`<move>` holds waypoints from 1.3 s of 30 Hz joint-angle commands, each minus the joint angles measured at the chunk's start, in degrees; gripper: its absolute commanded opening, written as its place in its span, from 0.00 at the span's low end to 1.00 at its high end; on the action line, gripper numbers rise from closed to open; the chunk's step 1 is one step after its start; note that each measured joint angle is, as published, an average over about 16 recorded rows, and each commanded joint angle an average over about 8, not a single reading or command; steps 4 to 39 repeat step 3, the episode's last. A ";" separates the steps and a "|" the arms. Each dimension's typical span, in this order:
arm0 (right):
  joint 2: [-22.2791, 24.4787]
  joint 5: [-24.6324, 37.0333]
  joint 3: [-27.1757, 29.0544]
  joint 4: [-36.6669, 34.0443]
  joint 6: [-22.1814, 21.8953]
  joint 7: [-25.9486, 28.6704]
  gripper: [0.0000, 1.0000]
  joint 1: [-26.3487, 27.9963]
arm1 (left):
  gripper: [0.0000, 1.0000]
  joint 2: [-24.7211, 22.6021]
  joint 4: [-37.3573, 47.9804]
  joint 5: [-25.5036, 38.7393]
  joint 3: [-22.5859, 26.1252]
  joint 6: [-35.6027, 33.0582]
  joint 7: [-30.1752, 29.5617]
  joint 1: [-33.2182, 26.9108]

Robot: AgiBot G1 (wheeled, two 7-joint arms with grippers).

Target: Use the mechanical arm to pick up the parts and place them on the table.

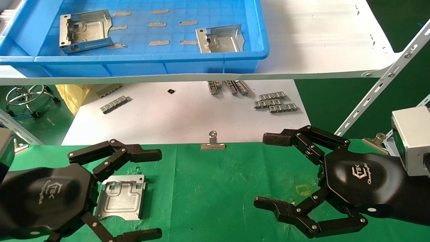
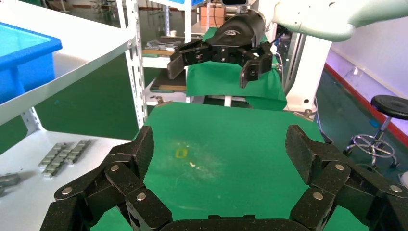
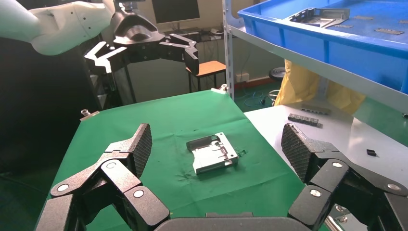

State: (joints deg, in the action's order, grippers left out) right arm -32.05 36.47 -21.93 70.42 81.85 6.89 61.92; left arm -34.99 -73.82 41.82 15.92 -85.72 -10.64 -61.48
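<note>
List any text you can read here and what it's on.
"TEK": white logo on the right gripper palm; the script line under it is too blurred to read.
"TEK": same logo on the left gripper palm; script line unreadable.
No other text visible.

Both end effectors are matte black two-fingered claws: left end effector (image 1: 134,193), right end effector (image 1: 278,174). Each has a hexagonal palm with a white logo, silver screws at the finger joints, and textured fingertip pads (image 3: 143,144). The right carries a silver box wrist (image 1: 411,143). Upper arm shells (image 3: 53,21) appear white, possibly light grey.
</note>
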 commanded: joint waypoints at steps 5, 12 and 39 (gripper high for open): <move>0.00 0.00 0.00 -0.01 -0.01 0.00 1.00 -0.01 | 1.00 0.44 -2.12 -0.40 -1.03 0.13 -1.07 0.95; 0.00 0.00 0.00 -0.01 -0.01 0.00 1.00 -0.01 | 1.00 0.44 -2.12 -0.40 -1.03 0.13 -1.07 0.95; 0.00 0.00 0.00 -0.01 -0.01 0.00 1.00 -0.01 | 1.00 0.44 -2.12 -0.40 -1.03 0.13 -1.07 0.95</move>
